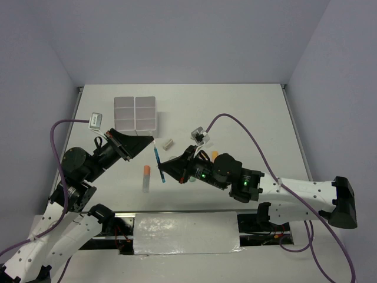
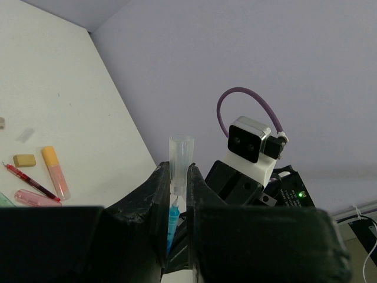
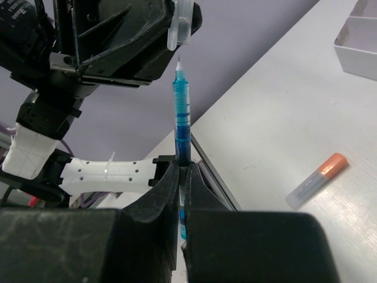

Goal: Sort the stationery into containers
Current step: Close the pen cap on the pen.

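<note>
Over the middle of the desk [image 1: 247, 118]: my left gripper [image 1: 149, 140] and my right gripper [image 1: 162, 167] face each other nose to nose, both lifted off the surface.
Left gripper: pinched narrow on a clear pen cap [image 2: 181, 154], which sticks out past my fingertips [image 2: 158, 183].
Right gripper: clamped tight on the lower barrel of the thin blue pen [image 3: 182, 118], with the tip aimed at the cap.
Pen and cap: the tip sits just beside the cap's mouth; I cannot tell whether they touch.
Organiser box [image 1: 135, 112]: white, six square compartments in two columns of three, toward the far left corner and apart from the pen.
Orange marker [image 1: 146, 177]: lying flat between my two arms, just beside my right gripper and toward the near edge.
Beige block [image 1: 168, 142]: on the desk between the organiser box and my right arm.
Other stationery: my left wrist view shows a second orange marker [image 2: 56, 171], a beige eraser [image 2: 25, 159], a red pen [image 2: 29, 181] and a pink marker [image 2: 36, 198] lying close together on the desk.
</note>
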